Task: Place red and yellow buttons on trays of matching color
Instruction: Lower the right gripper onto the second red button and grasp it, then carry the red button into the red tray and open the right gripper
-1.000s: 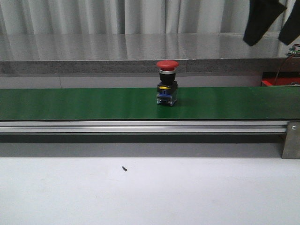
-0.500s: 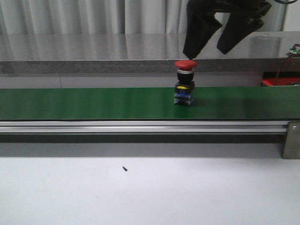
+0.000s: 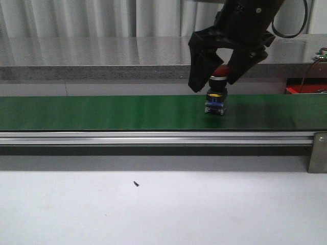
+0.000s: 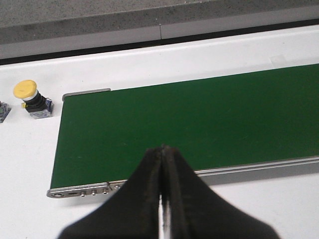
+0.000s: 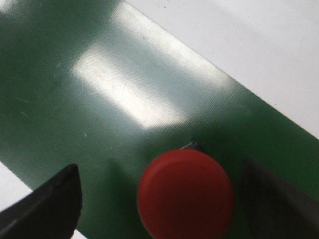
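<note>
Off to my left, past the end of the green belt point(image 4: 199, 124), a yellow button point(image 4: 34, 99) stands upright on the white table point(image 4: 30, 149), just beside the belt's metal end plate. My left claw point(image 4: 162, 199) hangs above the near edge of the belt there, its two black fingers point(image 4: 144, 189) pressed together with nothing between them.

Further right, the red button point(image 3: 216, 97) stands upright on the belt point(image 3: 102, 112), red cap on top and its blue and yellow base on the green surface. My right claw point(image 3: 218, 76) is spread wide around it, one finger point(image 3: 198, 71) on each side of the cap. From my right wrist, the red cap point(image 5: 185, 193) sits between the two fingertips point(image 5: 50, 204), clear gaps on both sides, not gripped.
</note>
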Available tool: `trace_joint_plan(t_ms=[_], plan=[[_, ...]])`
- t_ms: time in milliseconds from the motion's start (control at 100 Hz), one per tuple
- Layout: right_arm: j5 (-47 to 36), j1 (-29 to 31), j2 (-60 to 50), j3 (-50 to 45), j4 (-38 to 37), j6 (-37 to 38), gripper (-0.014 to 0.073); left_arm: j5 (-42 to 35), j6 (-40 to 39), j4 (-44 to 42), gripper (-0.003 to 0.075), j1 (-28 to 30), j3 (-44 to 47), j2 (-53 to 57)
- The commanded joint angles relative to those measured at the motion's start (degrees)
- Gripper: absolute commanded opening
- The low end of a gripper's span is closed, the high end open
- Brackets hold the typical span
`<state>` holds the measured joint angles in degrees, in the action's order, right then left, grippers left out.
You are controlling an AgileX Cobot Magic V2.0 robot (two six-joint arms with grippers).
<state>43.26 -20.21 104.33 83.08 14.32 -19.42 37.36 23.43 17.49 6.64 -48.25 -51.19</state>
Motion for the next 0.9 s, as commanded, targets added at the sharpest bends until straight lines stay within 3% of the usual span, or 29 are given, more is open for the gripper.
trace_joint_plan(t_ms=[0, 100, 220, 290, 560, 700, 890], plan=[[-2.4, 0.0, -2.0, 1.4, 0.9, 0.2, 0.0572, -3.8, 0.0, 1.3, -0.002, -0.3, -1.5, 0.4], [-2.4, 0.0, -2.0, 1.4, 0.8, 0.4, 0.0411, -3.8, 0.0, 1.3, -0.002, -0.3, -1.5, 0.4], [-1.3, 0.1, -2.1, 1.6, 0.2, 0.4, 0.0155, -3.8, 0.0, 1.3, -0.002, -0.3, -1.5, 0.4], [0.2, 0.2, -2.2, 2.3, -0.6, 0.4, 0.0069, -3.8, 0.0, 1.3, -0.002, -0.3, -1.5, 0.4], [9.1, 4.6, -3.3, 8.6, -1.8, 0.5, 0.0051, -3.8, 0.0, 1.3, -0.002, -0.3, -1.5, 0.4], [9.8, 11.8, -5.5, 11.1, -1.7, 0.5, 0.0051, -3.8, 0.0, 1.3, -0.002, -0.3, -1.5, 0.4], [8.5, 26.0, -7.8, 11.6, -1.0, 0.5, 0.0051, -3.8, 0.0, 1.3, -0.002, -0.3, -1.5, 0.4]])
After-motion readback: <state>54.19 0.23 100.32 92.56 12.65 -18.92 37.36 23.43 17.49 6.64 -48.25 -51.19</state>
